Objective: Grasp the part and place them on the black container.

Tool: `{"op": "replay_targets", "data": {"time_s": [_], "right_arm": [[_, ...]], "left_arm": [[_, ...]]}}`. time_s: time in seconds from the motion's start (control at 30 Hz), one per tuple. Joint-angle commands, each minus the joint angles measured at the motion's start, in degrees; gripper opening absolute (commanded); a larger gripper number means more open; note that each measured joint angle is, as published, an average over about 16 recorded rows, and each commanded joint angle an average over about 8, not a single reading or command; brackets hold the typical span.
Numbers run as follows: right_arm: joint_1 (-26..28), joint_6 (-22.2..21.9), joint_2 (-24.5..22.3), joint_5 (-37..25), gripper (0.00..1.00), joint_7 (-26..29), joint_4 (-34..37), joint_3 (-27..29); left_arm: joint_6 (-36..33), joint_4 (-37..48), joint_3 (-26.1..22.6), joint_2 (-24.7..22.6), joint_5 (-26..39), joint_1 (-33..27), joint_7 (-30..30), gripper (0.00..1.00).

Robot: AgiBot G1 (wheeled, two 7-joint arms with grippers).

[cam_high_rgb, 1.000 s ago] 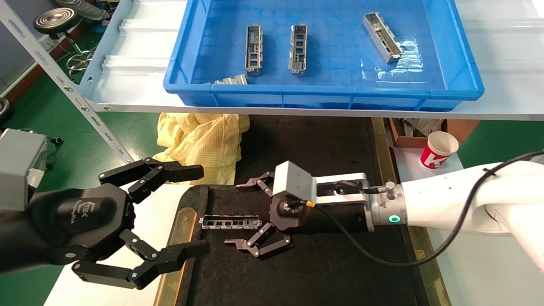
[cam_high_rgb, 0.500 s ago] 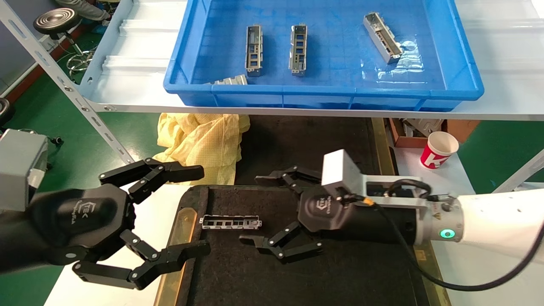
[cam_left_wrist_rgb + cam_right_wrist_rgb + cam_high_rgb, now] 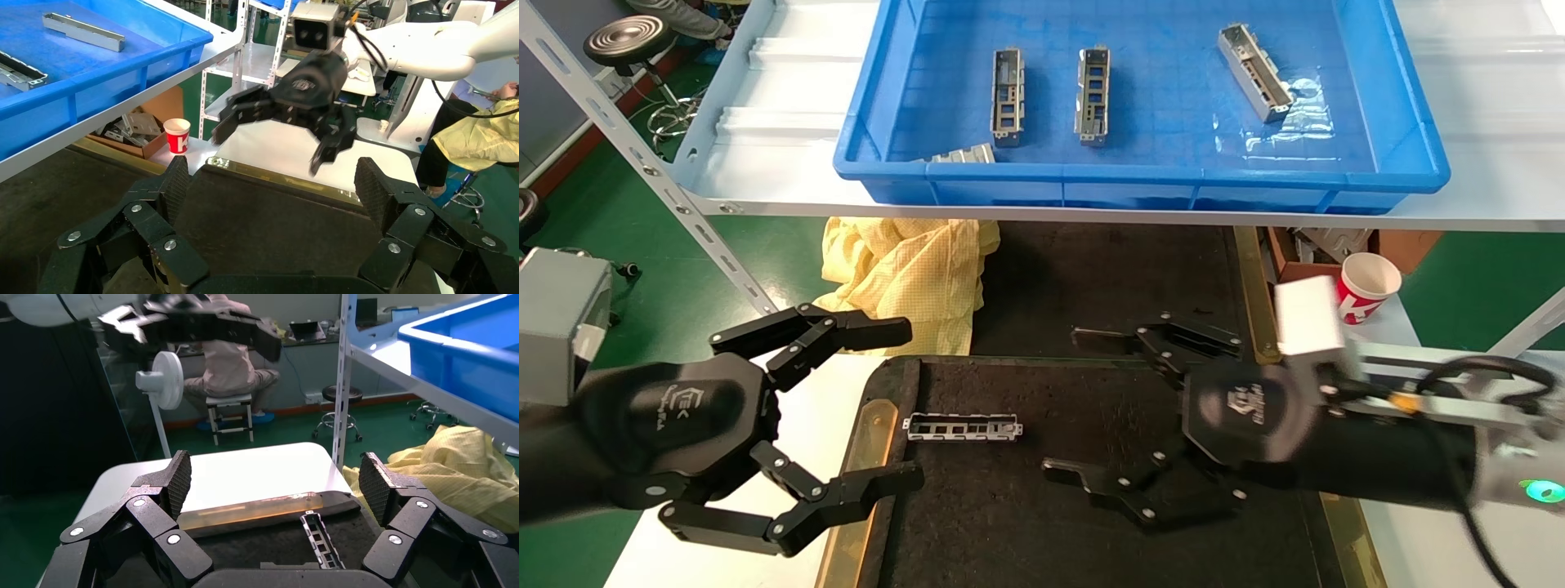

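A silver-grey part (image 3: 963,427) lies flat on the black container (image 3: 1026,539), near its left brass strip; it also shows in the right wrist view (image 3: 321,540). My right gripper (image 3: 1091,404) is open and empty over the container, well to the right of that part. My left gripper (image 3: 903,404) is open and empty at the container's left edge. Several more parts (image 3: 1008,96) lie in the blue bin (image 3: 1140,184) on the shelf. The left wrist view shows the container (image 3: 263,220) between my open fingers (image 3: 177,184) and the right gripper (image 3: 287,125) beyond.
A yellow cloth (image 3: 903,269) lies behind the container's left side. A red and white paper cup (image 3: 1365,287) stands at the right beside a cardboard box. The shelf's metal edge (image 3: 1091,214) and slanted strut (image 3: 682,208) overhang the work area.
My right gripper has drawn back to the right, away from the part, staying open. The part stays where it lay on the container. The left arm has not moved.
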State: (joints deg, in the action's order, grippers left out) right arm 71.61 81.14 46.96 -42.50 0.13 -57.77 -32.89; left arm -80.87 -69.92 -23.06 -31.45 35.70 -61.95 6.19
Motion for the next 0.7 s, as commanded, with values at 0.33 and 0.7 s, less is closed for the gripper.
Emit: {"op": "replay_targets", "data": {"time_s": [0.33,0.7], "right_arm": [[-6.2,2.8,-7.3,0.4,1.0,6.5,-9.7,10.3],[-10.7,4.9,-12.7,0.7,1.0,11.0,-16.8,18.0]], "left_arm": [[0.0,0.0,0.0,0.0,0.0,0.0,0.0,1.0],[0.0,0.0,0.0,0.0,0.0,0.0,0.0,1.0]]}}
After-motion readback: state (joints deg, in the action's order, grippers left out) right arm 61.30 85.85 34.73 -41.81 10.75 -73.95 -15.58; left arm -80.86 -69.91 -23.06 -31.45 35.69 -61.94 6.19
